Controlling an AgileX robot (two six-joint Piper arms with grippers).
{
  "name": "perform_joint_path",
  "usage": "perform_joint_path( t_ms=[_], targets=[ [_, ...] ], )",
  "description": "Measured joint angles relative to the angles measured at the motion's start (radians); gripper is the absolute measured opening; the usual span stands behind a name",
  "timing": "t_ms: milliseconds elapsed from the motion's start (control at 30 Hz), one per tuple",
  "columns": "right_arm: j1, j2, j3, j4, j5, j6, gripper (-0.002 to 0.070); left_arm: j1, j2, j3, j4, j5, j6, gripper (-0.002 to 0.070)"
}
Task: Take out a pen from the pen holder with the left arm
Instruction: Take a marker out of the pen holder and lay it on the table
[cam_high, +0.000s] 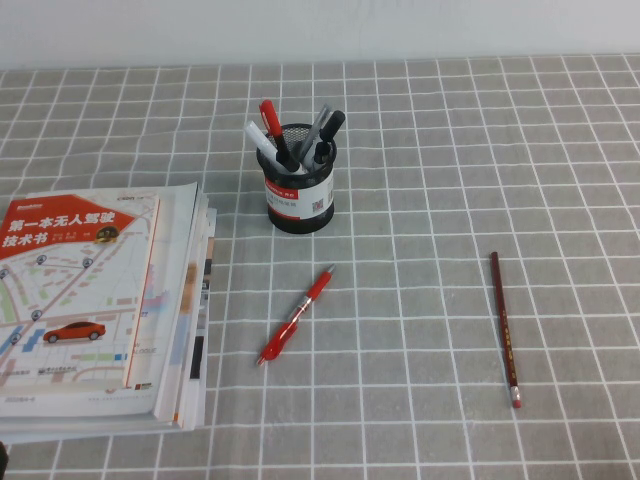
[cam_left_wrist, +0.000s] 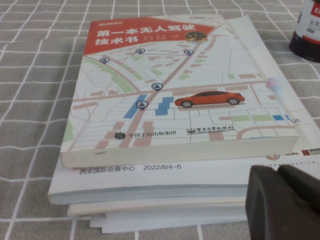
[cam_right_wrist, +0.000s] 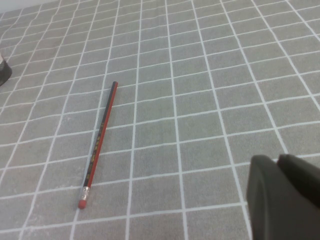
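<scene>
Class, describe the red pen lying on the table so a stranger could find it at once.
Find the stack of books at the table's left, by the left gripper, then the black pen holder beside it. In front of the holder lies the red pen. Unlike the thin dark pencil near the right gripper, it is thick and bright red.

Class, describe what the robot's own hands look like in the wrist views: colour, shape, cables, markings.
Only the tips show. The left hand, over the near edge of the book stack, is two matte black, round-edged blocks meeting at a thin seam. The right hand, over the cloth near the pencil, looks the same. No cables, markings or arm links are visible.
</scene>
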Motion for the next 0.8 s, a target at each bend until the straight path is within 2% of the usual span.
perform_joint_path(
  t_ms=[433, 533, 633, 800],
  targets=[
    [0.0, 0.0, 0.0, 0.0, 0.0, 0.0, -0.0013, 0.0, 0.0, 0.0, 0.002, 0.0, 0.0, -0.0003],
    [0.0, 0.0, 0.0, 0.0, 0.0, 0.0, -0.0013, 0.0, 0.0, 0.0, -0.033, -0.008, -0.009, -0.0003],
    [0.0, 0.0, 0.0, 0.0, 0.0, 0.0, -0.0013, 0.0, 0.0, 0.002, -0.169, -0.073, -0.09, -0.0003],
    [0.0, 0.0, 0.0, 0.0, 0.0, 0.0, -0.0013, 0.0, 0.0, 0.002, -0.552, -0.237, -0.263, -0.0003]
  ],
)
